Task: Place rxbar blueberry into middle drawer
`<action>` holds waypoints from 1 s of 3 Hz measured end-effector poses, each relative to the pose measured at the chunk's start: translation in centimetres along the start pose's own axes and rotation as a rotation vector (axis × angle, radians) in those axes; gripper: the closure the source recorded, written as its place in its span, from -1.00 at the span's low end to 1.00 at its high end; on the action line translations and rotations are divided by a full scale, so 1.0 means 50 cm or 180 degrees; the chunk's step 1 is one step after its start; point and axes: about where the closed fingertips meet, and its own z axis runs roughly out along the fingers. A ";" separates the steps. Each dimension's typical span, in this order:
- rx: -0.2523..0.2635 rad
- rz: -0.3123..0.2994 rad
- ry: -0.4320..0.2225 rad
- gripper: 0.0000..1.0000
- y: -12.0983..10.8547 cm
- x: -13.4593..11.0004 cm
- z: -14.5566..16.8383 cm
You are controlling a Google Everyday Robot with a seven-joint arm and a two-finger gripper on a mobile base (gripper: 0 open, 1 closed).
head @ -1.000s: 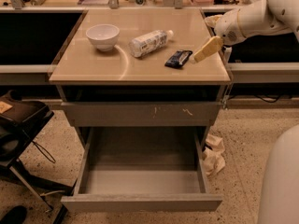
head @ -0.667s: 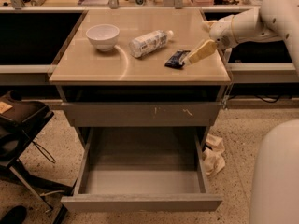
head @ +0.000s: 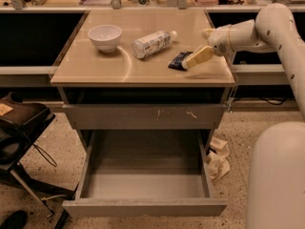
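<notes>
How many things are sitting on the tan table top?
3: a round white bowl at left, a white plastic bottle lying in the middle, a flat dark-wrapped snack bar at right, the robot's pale gripper beside it. None looks hidden.

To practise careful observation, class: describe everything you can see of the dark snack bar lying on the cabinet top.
The snack bar is small, flat and rectangular, in a dark wrapper with faint pale print. It lies flat on the tan cabinet top, near the right front edge, to the right of the white bottle. The gripper, on an arm from the right, covers its right end; whether it touches the bar cannot be told.
</notes>
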 end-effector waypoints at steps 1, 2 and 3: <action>0.0015 0.0001 0.0127 -1.00 -0.006 0.010 0.006; -0.0070 0.0113 0.0448 -1.00 -0.007 0.063 0.038; -0.0071 0.0113 0.0448 -1.00 -0.007 0.064 0.039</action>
